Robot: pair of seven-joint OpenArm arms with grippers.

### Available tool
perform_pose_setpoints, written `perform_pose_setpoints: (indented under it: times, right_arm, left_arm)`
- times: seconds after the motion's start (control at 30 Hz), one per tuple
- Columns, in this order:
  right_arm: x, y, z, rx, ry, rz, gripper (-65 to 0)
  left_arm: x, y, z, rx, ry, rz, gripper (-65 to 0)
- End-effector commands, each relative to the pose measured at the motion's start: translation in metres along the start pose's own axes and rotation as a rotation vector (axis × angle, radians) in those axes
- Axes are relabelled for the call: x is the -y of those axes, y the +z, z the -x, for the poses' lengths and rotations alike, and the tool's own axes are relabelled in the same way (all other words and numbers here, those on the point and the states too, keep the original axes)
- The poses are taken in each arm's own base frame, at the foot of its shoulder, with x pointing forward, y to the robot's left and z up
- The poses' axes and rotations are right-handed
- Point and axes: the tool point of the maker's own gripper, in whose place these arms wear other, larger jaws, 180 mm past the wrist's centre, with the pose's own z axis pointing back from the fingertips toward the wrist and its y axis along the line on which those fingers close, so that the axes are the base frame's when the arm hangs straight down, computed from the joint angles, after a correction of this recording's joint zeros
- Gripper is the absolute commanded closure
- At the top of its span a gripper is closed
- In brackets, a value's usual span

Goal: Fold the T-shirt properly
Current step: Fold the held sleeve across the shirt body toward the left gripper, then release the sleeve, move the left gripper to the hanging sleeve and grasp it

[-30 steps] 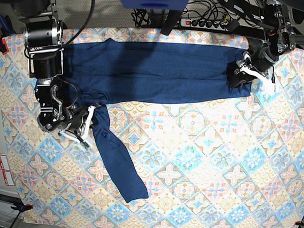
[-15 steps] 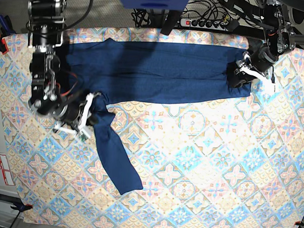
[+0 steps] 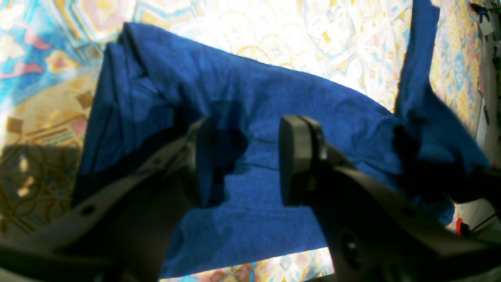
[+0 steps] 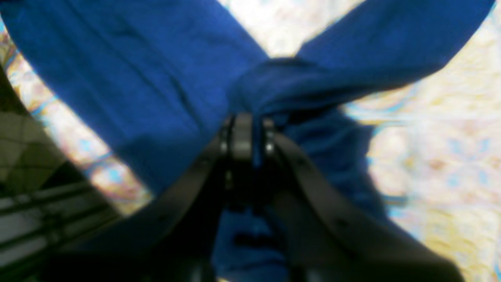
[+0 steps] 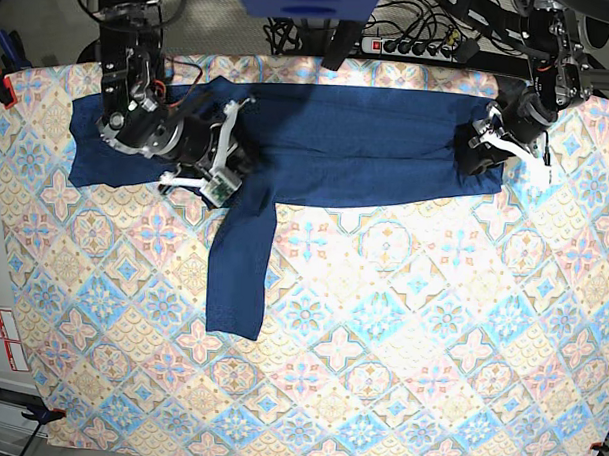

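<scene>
The dark navy T-shirt (image 5: 347, 144) lies as a long band across the back of the table, and one sleeve (image 5: 238, 276) hangs down toward the front. My right gripper (image 5: 225, 155) is shut on the sleeve's fabric near the shoulder. The right wrist view shows its jaws pinched on a bunched fold (image 4: 246, 129). My left gripper (image 5: 491, 136) is at the shirt's right end. In the left wrist view it (image 3: 242, 160) is open just above the flat fabric (image 3: 250, 98), with nothing between its jaws.
The pastel tile-patterned tablecloth (image 5: 411, 332) covers the table. A power strip (image 5: 411, 47) and cables lie behind the back edge. Red-and-white labels (image 5: 0, 337) sit off the left edge.
My right gripper has moved up and to the right over the shirt body, dragging the sleeve with it. The sleeve's end has shifted up and left. The left arm has not moved.
</scene>
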Motion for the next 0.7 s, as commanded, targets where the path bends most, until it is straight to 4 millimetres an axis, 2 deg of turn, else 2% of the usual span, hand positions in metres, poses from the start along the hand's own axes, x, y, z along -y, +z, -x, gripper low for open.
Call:
perform_pose_setpoints:
  times: [0.0,0.2,0.3,0.37,0.5,0.57,0.67]
  right_arm:
    - [-0.009,0.001,-0.016,0.056,0.016,-0.029,-0.1]
    - [-0.058,-0.015,-0.023,0.059,0.066,-0.176,-0.2]
    - [-0.076,-0.022,-0.017,0.031,0.084,-0.232,-0.4]
    - [-0.072,-0.029,-0.014,0.012,0.086,-0.239,-1.7]
    - [-0.056,-0.035,0.003,-0.063,0.084,-0.223,-9.2]
    - [-0.048,-0.033,0.004,-0.068,0.088,-0.205,-12.1]
    - [-0.024,-0.025,0.008,-0.074,0.064,-0.148,-13.5]
  left_arm:
    - [0.004,0.003,-0.011,0.032,-0.013,0.016,-25.4]
    - [0.003,0.003,-0.010,0.031,-0.013,0.015,-25.4]
    - [0.003,0.003,-0.010,0.031,-0.013,0.015,-25.8]
    - [0.003,0.003,-0.010,0.031,-0.013,0.015,-26.0]
    - [0.004,0.003,-0.011,0.032,-0.013,0.017,-26.1]
    - [0.005,0.003,-0.012,0.035,-0.015,0.019,-26.1]
    - [0.009,0.004,-0.018,0.050,-0.024,0.030,-26.1]
